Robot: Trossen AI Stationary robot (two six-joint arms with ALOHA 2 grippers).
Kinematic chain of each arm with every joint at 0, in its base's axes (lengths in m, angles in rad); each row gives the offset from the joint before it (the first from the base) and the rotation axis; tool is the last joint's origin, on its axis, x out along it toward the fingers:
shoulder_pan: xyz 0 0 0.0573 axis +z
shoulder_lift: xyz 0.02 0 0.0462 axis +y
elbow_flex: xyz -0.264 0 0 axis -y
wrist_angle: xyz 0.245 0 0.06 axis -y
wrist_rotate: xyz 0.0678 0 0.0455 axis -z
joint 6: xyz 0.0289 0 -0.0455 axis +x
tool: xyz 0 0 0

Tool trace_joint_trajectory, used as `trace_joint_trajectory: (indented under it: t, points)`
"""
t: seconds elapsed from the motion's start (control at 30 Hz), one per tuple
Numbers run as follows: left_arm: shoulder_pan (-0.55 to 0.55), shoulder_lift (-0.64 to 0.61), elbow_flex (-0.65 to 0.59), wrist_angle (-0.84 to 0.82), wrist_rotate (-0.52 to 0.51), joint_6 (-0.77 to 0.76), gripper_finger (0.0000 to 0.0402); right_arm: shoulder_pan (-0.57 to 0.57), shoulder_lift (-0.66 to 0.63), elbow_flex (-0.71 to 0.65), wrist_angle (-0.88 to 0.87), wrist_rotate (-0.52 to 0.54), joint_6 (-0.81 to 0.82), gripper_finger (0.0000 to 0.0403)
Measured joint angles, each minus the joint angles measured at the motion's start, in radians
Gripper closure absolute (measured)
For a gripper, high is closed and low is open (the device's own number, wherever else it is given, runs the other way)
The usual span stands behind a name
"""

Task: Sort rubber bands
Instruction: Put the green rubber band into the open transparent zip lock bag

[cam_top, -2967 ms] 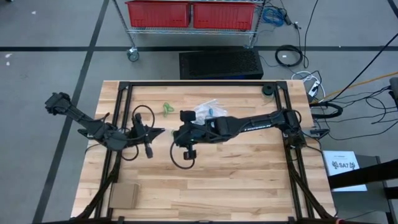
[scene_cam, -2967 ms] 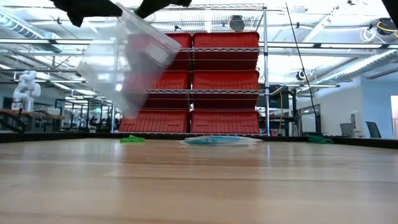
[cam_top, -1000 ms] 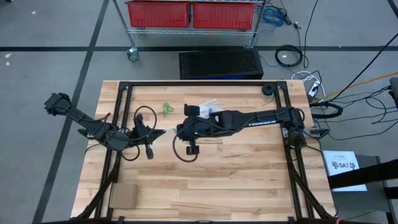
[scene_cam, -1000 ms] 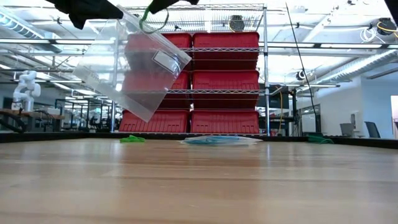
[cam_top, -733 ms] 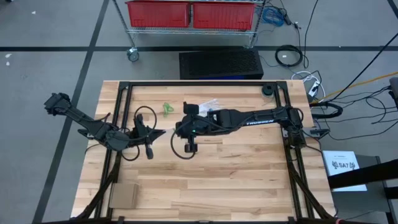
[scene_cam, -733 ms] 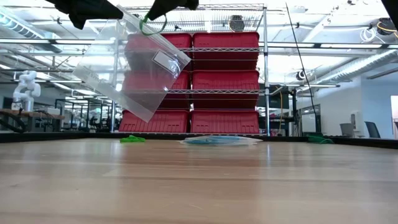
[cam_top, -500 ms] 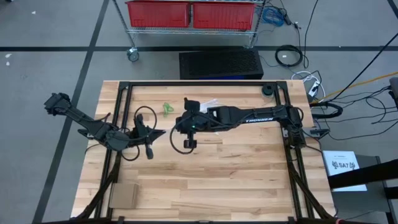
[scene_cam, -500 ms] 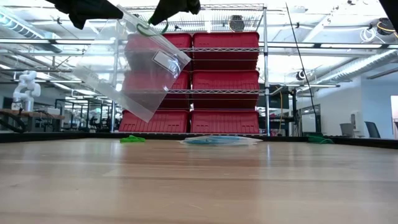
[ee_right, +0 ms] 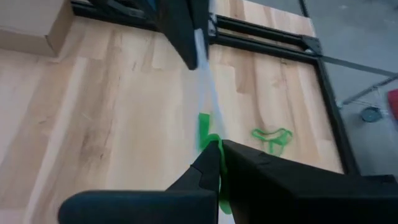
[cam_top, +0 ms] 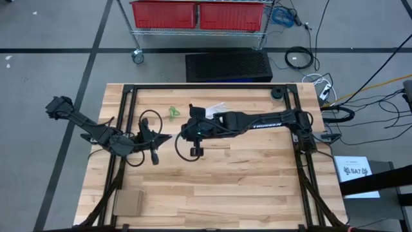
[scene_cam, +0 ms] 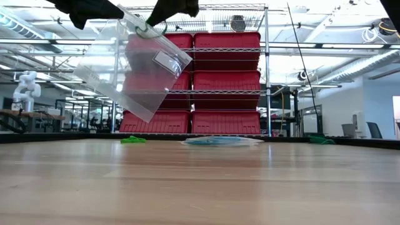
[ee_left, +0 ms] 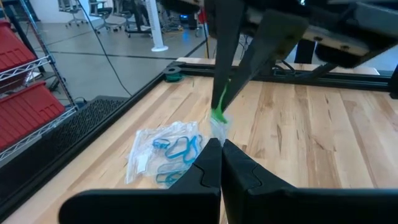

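A clear zip bag (scene_cam: 134,72) hangs tilted in the air from my left gripper (scene_cam: 87,9), which is shut on its top. My right gripper (scene_cam: 172,9) is shut on a green rubber band (scene_cam: 150,28) right at the bag's mouth. In the high view both grippers meet over the table's middle left, left gripper (cam_top: 168,136) facing right gripper (cam_top: 182,134). More green rubber bands (cam_top: 173,113) lie flat on the table farther back. Blue bands sit inside a second clear bag (ee_left: 168,152) lying on the table. My left gripper pinches the clear bag's top edge (ee_left: 217,127) between its two fingers, coming level from the table's left. The bag is lifted clear and hangs slanting below the fingers. My right gripper pinches the green rubber band (ee_right: 208,134) between its fingertips, coming from the table's right. The band is lifted clear and lies against the bag's upper edge (ee_right: 202,74).
A flat cardboard piece (cam_top: 129,203) lies near the table's near left corner. A small black round object (cam_top: 277,93) sits at the far right corner. The black frame rails (cam_top: 206,86) run along the table's edges. Bare wood (cam_top: 244,180) stretches across the near half.
My right gripper has moved a little toward the table's left and far edge, closing on the bag's mouth, and has carried the green band slightly down to the bag's top edge. The left gripper has kept nearly still, but the bag has swung a little to the right.
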Motion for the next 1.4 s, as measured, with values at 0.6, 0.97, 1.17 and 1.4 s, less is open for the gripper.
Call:
trace_joint_trajectory:
  t: [0.6, 0.97, 1.17, 1.4]
  points:
    - [0.009, 0.0, 0.0, 0.004, 0.001, 0.005, 0.0402, -0.008, 0.041, 0.0, 0.076, -0.123, 0.001, 0.0351]
    - [0.013, 0.002, 0.0, 0.004, 0.0, 0.001, 0.0401, -0.009, 0.037, 0.0, 0.077, -0.123, 0.001, 0.0184]
    - [0.013, 0.002, 0.0, 0.0, -0.103, 0.017, 0.0401, -0.009, -0.014, 0.0, 0.034, -0.122, 0.023, 0.0164]
    - [0.009, -0.011, 0.0, -0.016, -0.213, 0.018, 0.0401, -0.065, -0.115, 0.0, -0.183, -0.084, 0.002, 0.0189]
